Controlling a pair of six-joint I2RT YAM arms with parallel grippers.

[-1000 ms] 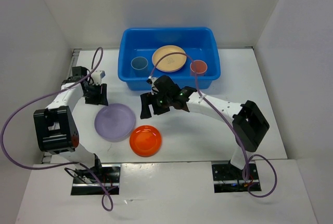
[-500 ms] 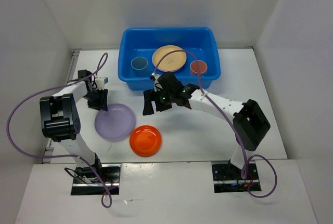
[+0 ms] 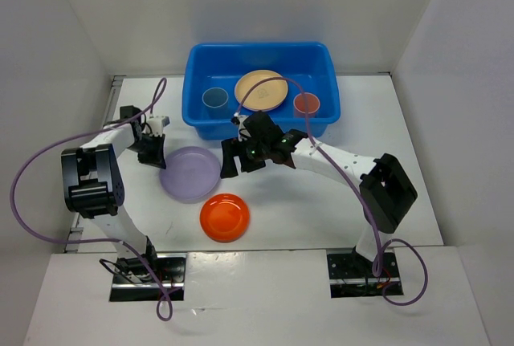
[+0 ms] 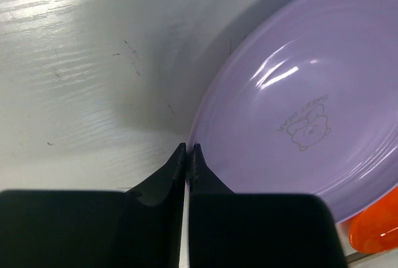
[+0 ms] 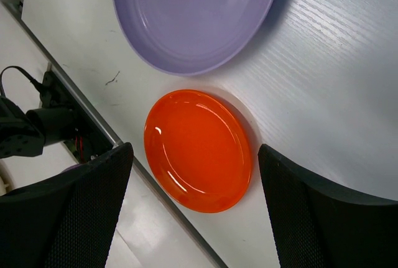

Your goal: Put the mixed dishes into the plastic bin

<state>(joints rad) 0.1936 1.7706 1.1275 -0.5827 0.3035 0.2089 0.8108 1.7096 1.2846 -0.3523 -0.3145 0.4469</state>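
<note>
My left gripper (image 4: pixel 188 150) is shut on the left rim of the lavender plate (image 4: pixel 298 112), which hangs slightly tilted over the table (image 3: pixel 190 173). The left gripper (image 3: pixel 161 160) sits at that plate's left edge. The orange plate (image 3: pixel 225 217) lies flat nearer the front. My right gripper (image 3: pixel 234 161) stands open just right of the lavender plate, holding nothing; in its wrist view the orange plate (image 5: pixel 198 150) shows between its spread fingers, well below them. The blue plastic bin (image 3: pixel 259 46) at the back holds a tan-yellow plate (image 3: pixel 260 91), a light-blue cup (image 3: pixel 214 99) and a salmon-pink cup (image 3: pixel 306 104).
White walls close the table in on the left, back and right. Purple cables loop from both arms, one arching over the bin (image 3: pixel 277 83). The arm bases (image 3: pixel 144 275) stand at the near edge.
The left gripper went from open to shut on the lavender plate's rim, and the plate shifted up and to the right, toward the bin. The right arm barely moved.
</note>
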